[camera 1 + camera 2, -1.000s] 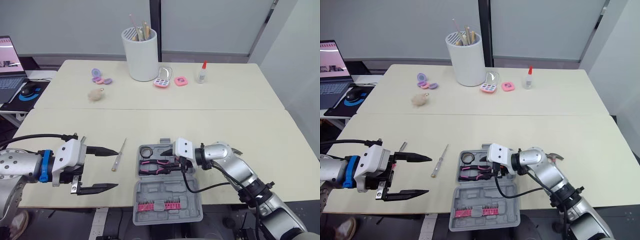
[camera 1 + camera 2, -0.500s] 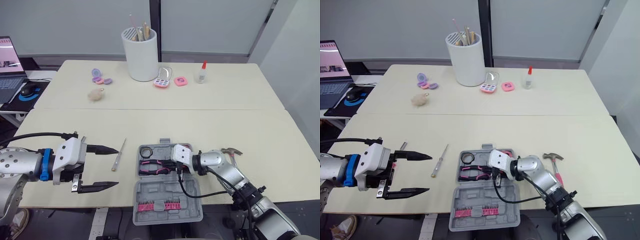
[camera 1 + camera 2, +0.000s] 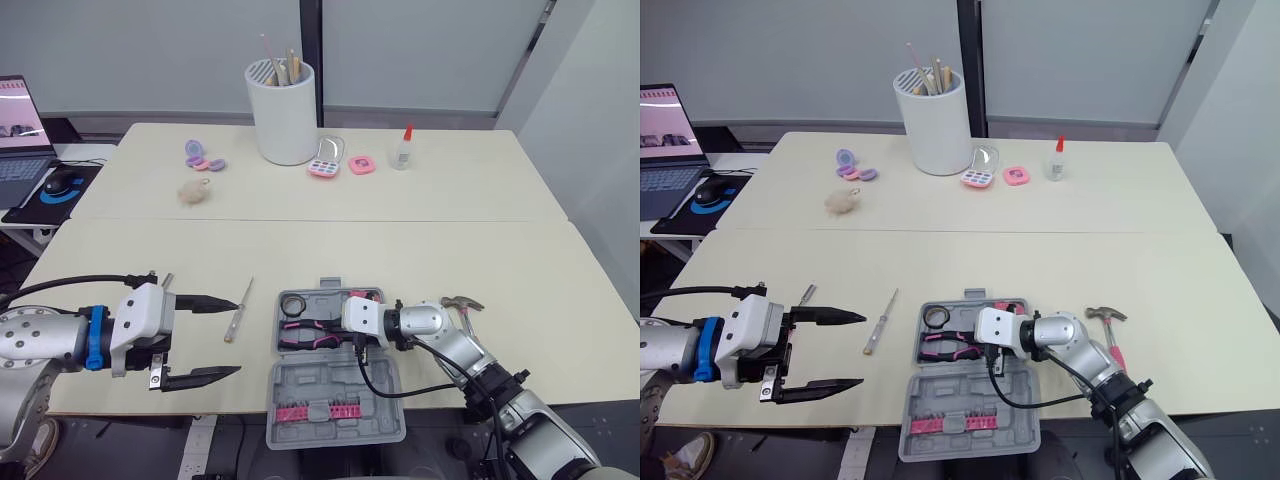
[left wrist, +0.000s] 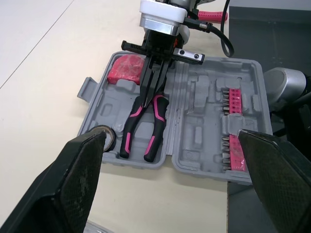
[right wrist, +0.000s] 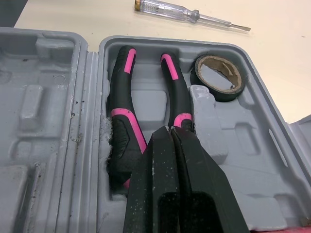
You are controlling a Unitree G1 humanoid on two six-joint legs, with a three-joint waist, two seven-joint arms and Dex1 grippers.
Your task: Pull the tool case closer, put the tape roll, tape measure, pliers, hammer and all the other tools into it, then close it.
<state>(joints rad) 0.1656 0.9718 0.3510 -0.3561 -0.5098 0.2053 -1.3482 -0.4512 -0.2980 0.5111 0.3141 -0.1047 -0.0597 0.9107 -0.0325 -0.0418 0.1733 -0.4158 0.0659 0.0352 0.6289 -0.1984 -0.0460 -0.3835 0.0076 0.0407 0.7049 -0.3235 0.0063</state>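
The grey tool case point(image 3: 380, 385) lies open at the table's front edge. In its far half are the black-and-pink pliers point(image 3: 305, 335), the tape roll point(image 3: 293, 304) and a red tape measure point(image 4: 125, 68). My right gripper point(image 3: 330, 326) is shut, its tips resting over the pliers' joint point(image 5: 172, 133) with nothing between them. The pink-handled hammer point(image 3: 462, 308) lies on the table right of the case, behind my right arm. A screwdriver point(image 3: 238, 308) lies left of the case. My left gripper point(image 3: 235, 338) hovers open just left of the screwdriver, holding nothing.
The case's near half holds a strip of pink bits point(image 3: 320, 412) and overhangs the table edge. At the back stand a white cylinder of sticks point(image 3: 283, 110), a glue bottle point(image 3: 402, 148), pink compacts point(image 3: 325, 160) and a fluffy ball point(image 3: 190, 190). A laptop point(image 3: 18, 140) sits far left.
My right gripper has come down from above the case onto the pliers, and the hammer behind its arm shows more fully. My left gripper has hardly moved.
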